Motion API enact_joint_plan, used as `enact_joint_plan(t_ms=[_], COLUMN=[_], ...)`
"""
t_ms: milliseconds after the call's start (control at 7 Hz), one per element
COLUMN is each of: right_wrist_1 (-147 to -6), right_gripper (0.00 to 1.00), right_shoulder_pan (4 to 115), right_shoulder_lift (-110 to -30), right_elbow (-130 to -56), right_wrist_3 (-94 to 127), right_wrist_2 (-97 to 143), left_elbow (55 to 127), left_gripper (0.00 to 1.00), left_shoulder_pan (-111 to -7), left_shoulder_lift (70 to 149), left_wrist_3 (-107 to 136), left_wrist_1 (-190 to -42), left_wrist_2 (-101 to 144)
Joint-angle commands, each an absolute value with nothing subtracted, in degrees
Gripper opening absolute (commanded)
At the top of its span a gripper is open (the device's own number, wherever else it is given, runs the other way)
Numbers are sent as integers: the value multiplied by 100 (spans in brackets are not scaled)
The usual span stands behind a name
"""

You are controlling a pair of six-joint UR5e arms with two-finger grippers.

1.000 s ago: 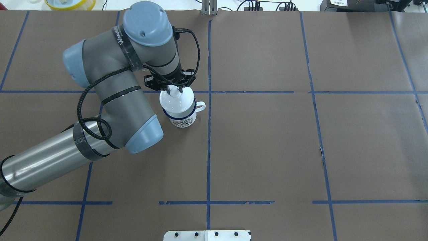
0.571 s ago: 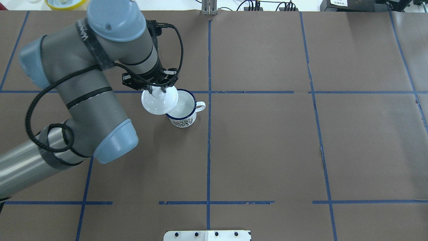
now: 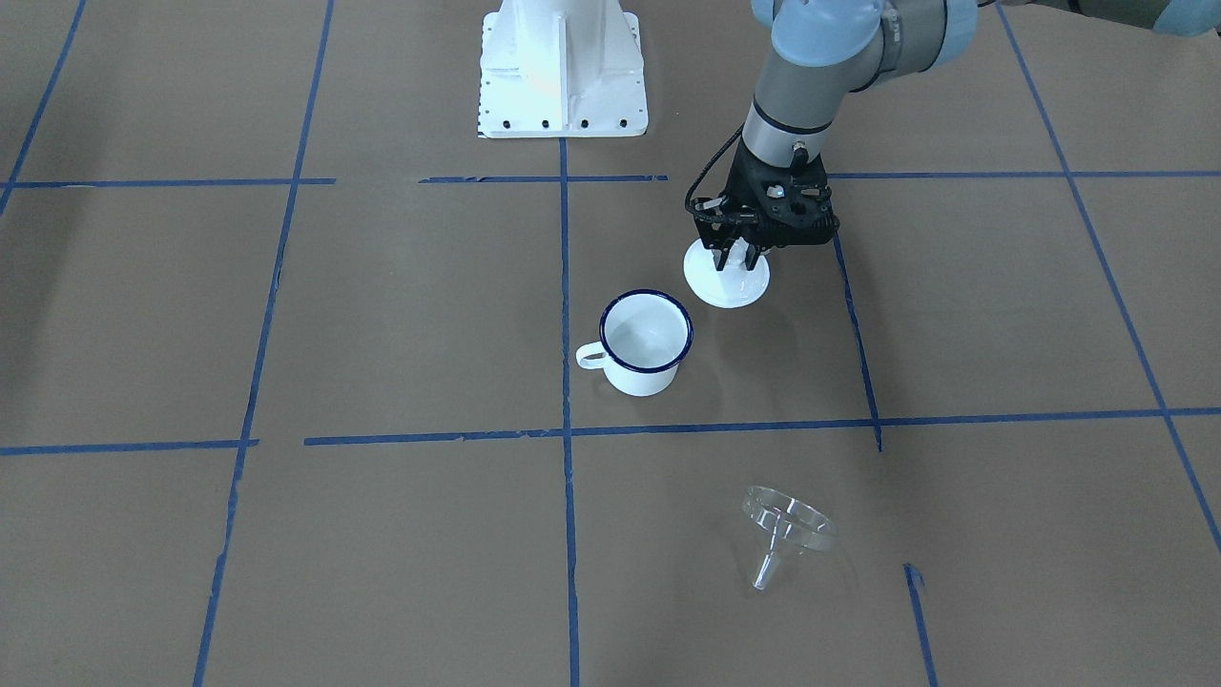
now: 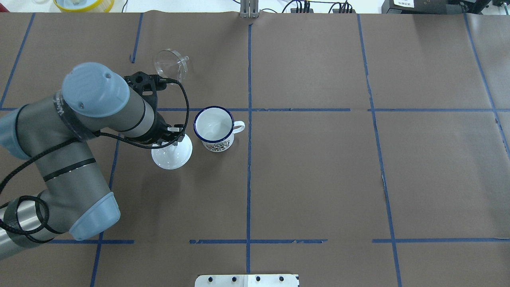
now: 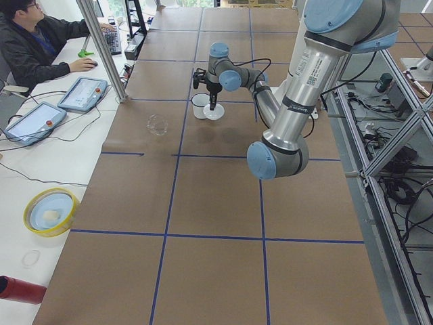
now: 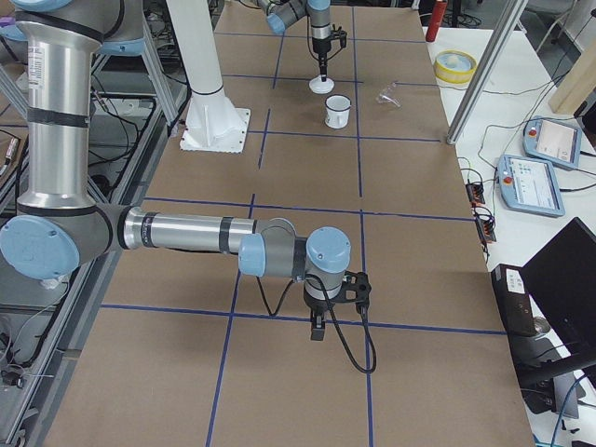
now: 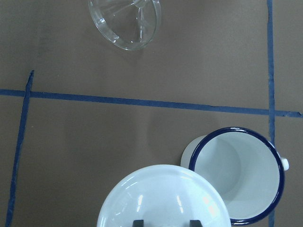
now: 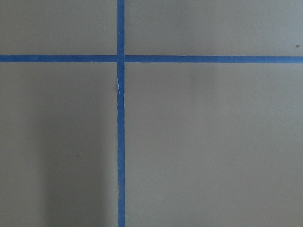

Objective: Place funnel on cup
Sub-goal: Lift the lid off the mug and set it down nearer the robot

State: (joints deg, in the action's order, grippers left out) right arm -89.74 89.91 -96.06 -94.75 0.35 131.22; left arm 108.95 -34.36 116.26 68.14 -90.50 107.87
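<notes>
Front view: the left gripper (image 3: 735, 256) is clenched on the knob of the white lid (image 3: 727, 284), just beside the open cup (image 3: 646, 343). The funnel (image 3: 787, 523) lies on its side, well apart. Overhead view: the funnel lies beyond the cup. Right side view: the right gripper (image 6: 317, 328) hangs above the table (image 6: 419, 261); I cannot tell if it is clenched

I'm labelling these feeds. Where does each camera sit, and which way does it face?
Front-facing: across the table, facing the base, steeply down; left tool grips the lid.
Overhead: behind the robot, looking forward and down; left arm.
Exterior left: table's left end, looking along it; left arm near.
Exterior right: opposite end; right arm and right tool near.
Left wrist: straight down on lid, cup, funnel; fingertips show.
Right wrist: down on tape lines; no body.
Shared: all but right wrist show the cup.
</notes>
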Motion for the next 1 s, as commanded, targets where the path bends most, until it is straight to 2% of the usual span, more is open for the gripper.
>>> enact_joint_plan(t_ms=[0,429,571,714,857], right_wrist_1=[-8974,-8974,-8974,-8974,-8974], right_gripper=[100,100,100,100,100], right_shoulder_pan=[8991,8991,8991,8991,8991], right_shoulder_lift=[-9606,-9606,-9606,-9606,-9606], right_elbow=[-9475,-9475,-9475,-9475,-9475], right_wrist_3=[35,35,35,35,35], right_wrist_2=[13122,13122,13122,13122,13122], left_elbow=[10504,10389,10363,10345,10345], left_gripper=[0,0,15,44,77], left_shoulder_pan=[-3147,-3111,-3111,-3111,-3111], left_shoulder_lift=[11566,11558,11558,11558,11549], left_wrist_3=[6856,6829,6829,6829,6829], left_wrist_1=[-9176,-9289,-9377,-9378,-9378], left_wrist_2=[10644,10644,10644,10644,10644])
